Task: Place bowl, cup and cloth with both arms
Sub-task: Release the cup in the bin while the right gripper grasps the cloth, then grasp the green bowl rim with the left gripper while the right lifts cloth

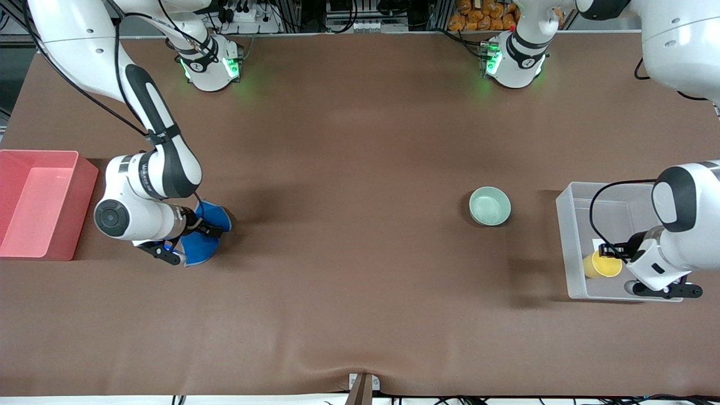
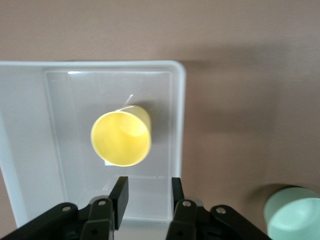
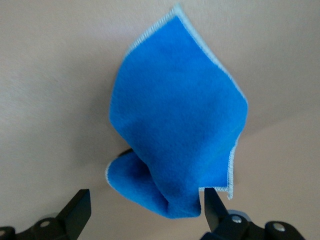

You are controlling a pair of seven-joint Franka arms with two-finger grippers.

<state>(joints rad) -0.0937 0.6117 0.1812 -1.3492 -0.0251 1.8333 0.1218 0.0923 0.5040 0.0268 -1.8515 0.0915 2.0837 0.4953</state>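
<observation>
Two grippers stand apart at the table's ends: the left gripper (image 2: 146, 200), jaws part-open and empty, hovers over the clear bin (image 1: 568, 247) where the cup (image 2: 121, 137) stands upright, apparently just dropped there, while the right gripper (image 3: 145, 212), spread wide, hangs over the crumpled cloth (image 3: 180, 120) beside the red bin (image 1: 84, 174), seemingly ready to pinch it, and the bowl (image 1: 490, 206) waits on the table.

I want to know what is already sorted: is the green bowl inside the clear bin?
No, the bowl sits on the bare table beside the clear bin, which holds only the cup.
</observation>
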